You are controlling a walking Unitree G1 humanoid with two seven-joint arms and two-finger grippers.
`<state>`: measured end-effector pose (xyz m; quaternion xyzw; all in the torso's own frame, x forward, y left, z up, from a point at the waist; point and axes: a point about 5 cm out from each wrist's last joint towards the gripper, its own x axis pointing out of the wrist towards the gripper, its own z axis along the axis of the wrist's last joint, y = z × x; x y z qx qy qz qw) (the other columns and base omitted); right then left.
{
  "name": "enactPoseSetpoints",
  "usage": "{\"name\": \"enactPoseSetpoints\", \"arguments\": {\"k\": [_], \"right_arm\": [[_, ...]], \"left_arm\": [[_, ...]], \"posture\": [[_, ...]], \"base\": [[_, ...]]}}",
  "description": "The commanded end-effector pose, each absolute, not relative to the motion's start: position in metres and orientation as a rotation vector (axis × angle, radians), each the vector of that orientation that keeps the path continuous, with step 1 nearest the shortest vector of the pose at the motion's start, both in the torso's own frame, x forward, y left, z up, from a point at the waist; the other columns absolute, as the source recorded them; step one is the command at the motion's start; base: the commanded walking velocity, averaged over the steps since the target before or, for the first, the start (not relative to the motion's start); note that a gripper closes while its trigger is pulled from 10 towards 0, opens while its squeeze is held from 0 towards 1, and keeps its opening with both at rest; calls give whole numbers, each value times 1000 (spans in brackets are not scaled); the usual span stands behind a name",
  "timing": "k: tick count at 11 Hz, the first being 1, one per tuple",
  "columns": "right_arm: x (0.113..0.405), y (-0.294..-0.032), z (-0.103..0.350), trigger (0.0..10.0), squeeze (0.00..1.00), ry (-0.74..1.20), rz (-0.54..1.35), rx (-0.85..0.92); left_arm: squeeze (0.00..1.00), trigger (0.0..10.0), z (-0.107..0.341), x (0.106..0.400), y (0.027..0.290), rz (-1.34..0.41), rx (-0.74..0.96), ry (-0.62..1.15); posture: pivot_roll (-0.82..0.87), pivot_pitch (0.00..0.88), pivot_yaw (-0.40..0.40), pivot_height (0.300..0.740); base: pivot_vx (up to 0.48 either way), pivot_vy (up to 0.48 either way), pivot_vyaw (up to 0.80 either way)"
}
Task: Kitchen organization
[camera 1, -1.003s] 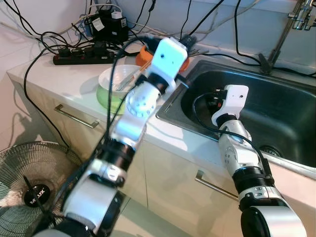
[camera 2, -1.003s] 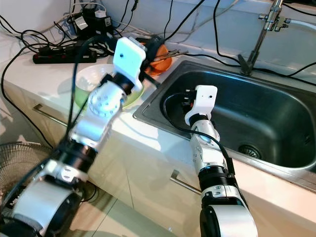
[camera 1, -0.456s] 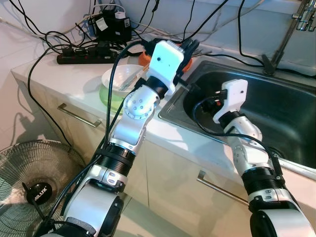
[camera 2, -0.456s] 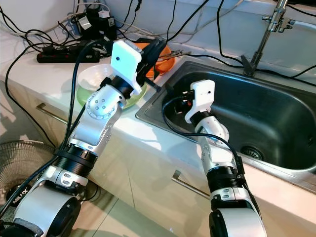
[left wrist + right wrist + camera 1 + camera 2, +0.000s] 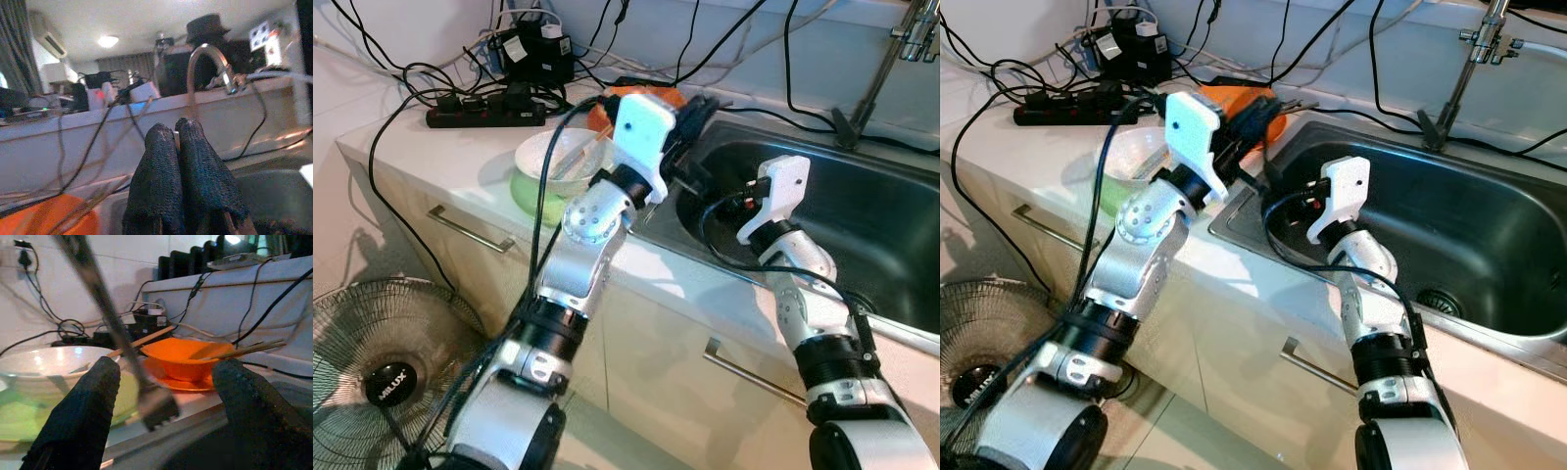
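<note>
A: Left gripper (image 5: pixel 177 142)?
B: Its 2 black fingers (image 5: pixel 157 166) are pressed together with a fork's handle between them, closed. It hangs over the near-left corner of the steel sink (image 5: pixel 862 235), with the tap (image 5: pixel 208 61) ahead of it beyond the basin.

A: Right gripper (image 5: pixel 164 396)?
B: Spread wide, nothing held. Its 2 fingers (image 5: pixel 80 416) frame the counter edge, and the arm reaches in over the sink's front rim.

A: Where are the dishes relative to the grippers?
B: An orange bowl (image 5: pixel 188 355) sits straight ahead of the right gripper, between its fingers in the wrist view, with chopsticks (image 5: pixel 244 350) lying across it. A white bowl (image 5: pixel 44 369) stacked on a green dish (image 5: pixel 530 191) is ahead too, off toward one finger. From the head camera, both sit on the counter just to the left of the left gripper, the orange one right behind it.

A: Anything close to the right gripper?
B: The fork from the left gripper crosses between the fingers (blurred).

A: Other stuff?
B: A power strip (image 5: pixel 480 110) and a tangle of black cables lie at the back of the counter beyond the bowls. A floor fan (image 5: pixel 382 377) stands below the left arm.
</note>
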<state>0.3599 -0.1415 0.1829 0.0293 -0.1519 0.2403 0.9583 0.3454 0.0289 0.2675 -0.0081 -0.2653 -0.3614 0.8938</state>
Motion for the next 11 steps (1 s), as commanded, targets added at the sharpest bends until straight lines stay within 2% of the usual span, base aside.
{"name": "enactPoseSetpoints", "arguments": {"k": [1, 3, 9, 10, 11], "right_arm": [[358, -140, 187, 10000, 0, -323, 513, 64], [355, -136, 187, 10000, 0, -325, 563, 68], [354, -131, 186, 9804, 0, -321, 560, 80], [354, -132, 185, 3686, 0, -321, 561, 82], [354, -132, 185, 0, 0, -321, 560, 83]], "left_arm": [[0, 10000, 273, 343, 34, -763, -63, -563], [0, 10000, 273, 341, 32, -801, -70, -548], [0, 10000, 263, 332, 20, -910, -83, -466], [0, 10000, 263, 332, 20, -912, -83, -464], [0, 10000, 263, 331, 20, -913, -81, -463]], "posture": [[159, 22, 7, 740], [157, 21, 6, 740], [159, 21, 9, 740], [159, 21, 8, 740], [158, 22, 9, 740]], "base": [[0, 0, 0], [0, 0, 0], [0, 0, 0], [0, 0, 0], [0, 0, 0]]}}
